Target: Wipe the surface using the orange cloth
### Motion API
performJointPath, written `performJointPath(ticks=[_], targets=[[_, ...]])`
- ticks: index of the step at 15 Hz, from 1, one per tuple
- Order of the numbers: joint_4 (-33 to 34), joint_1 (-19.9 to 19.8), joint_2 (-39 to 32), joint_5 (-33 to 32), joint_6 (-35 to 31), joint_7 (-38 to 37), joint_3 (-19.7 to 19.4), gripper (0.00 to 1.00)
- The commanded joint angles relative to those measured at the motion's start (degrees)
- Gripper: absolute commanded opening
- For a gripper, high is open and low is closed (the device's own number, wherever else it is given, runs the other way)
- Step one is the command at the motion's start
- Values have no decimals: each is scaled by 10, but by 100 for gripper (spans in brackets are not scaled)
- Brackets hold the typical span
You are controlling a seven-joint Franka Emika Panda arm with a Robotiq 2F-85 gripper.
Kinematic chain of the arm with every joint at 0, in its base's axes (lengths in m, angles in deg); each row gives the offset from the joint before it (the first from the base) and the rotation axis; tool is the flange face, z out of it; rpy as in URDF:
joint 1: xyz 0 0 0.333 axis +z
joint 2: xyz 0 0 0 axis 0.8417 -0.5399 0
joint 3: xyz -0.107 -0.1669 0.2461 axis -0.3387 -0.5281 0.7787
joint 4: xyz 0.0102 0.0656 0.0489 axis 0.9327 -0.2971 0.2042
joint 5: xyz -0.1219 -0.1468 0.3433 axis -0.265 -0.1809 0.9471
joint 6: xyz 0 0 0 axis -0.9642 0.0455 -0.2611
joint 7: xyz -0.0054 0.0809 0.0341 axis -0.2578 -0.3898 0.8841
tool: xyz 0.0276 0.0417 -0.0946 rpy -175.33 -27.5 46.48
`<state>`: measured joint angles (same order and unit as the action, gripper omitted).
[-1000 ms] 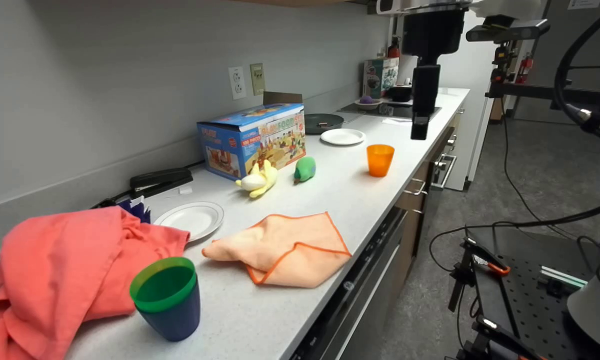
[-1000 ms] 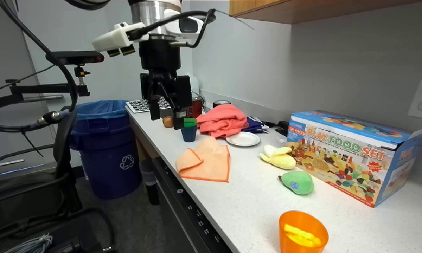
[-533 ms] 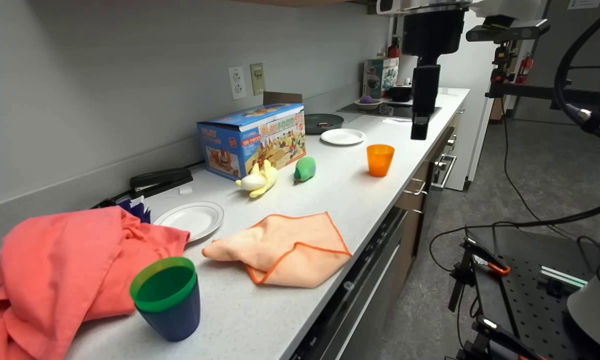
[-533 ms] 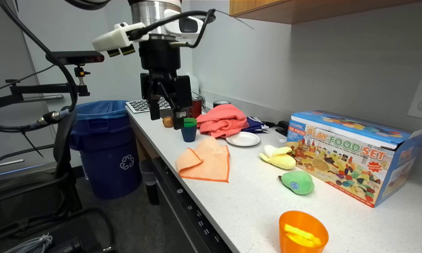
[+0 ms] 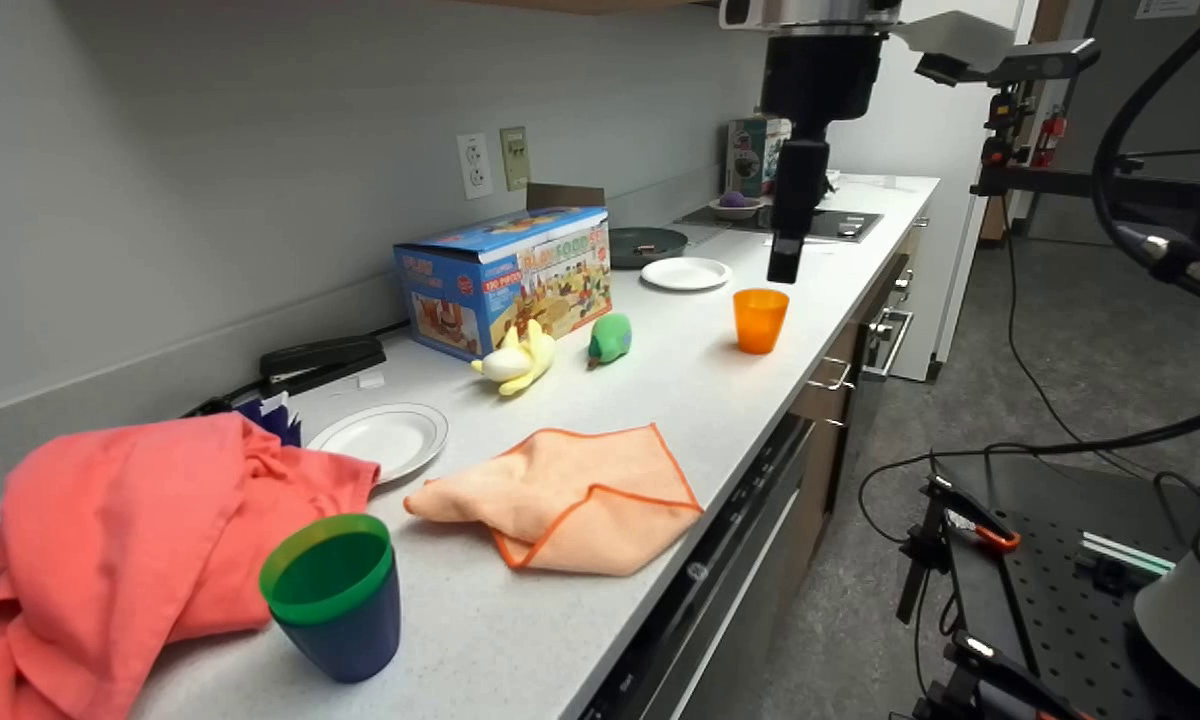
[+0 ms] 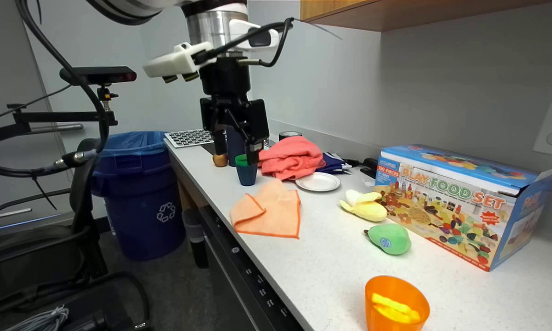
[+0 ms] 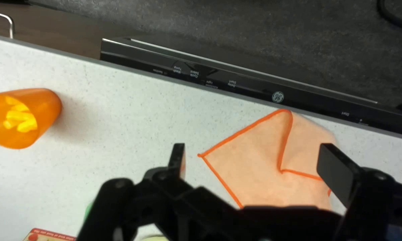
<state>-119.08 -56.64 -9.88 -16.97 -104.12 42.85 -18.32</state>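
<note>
You are operating a gripper [image 7: 253,156] that is hanging above the orange cloth [image 7: 254,180] and standing well apart from it; its jaws are standing spread, with nothing between them. In the wrist view the orange cloth is showing beneath the gap, so it is lying downward from the tool; the views are not settling how squarely. The jaws are facing each other along the length of the surface [image 7: 130,134].

The orange cloth is resting on the surface, one corner reaching the front edge. As judged, its long axis is slanting from that edge back toward its narrowed end, so the jaws are probably crossing it. Its hemmed corner is pointing toward the orange cup [image 5: 760,322], its narrowed end toward the coral-red cloth [image 5: 150,540]. You are likely needing a descent onto its folded-over flap before wiping.

Near the orange cloth's narrowed end, the coral-red cloth and a white plate [image 5: 385,438] are lying. Farther from it, back from the front edge, a toy banana [image 6: 364,209] and a green toy pear [image 6: 390,239] are sitting. Well apart from it, the orange cup is standing, possibly obstructing a long wiping stroke
</note>
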Motion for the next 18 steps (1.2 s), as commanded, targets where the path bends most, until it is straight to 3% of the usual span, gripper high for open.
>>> performJointPath(ticks=[1,7,11,12,13,18], targets=[[41,1,-64,-5,-45,4,4,100],[114,21,-188,14,-120,29,9,100],[165,37,-256,51,-128,70,13,100],[174,38,-266,61,-123,80,14,100],[140,32,-237,35,-130,49,17,100],[163,33,-262,44,-129,61,20,100]])
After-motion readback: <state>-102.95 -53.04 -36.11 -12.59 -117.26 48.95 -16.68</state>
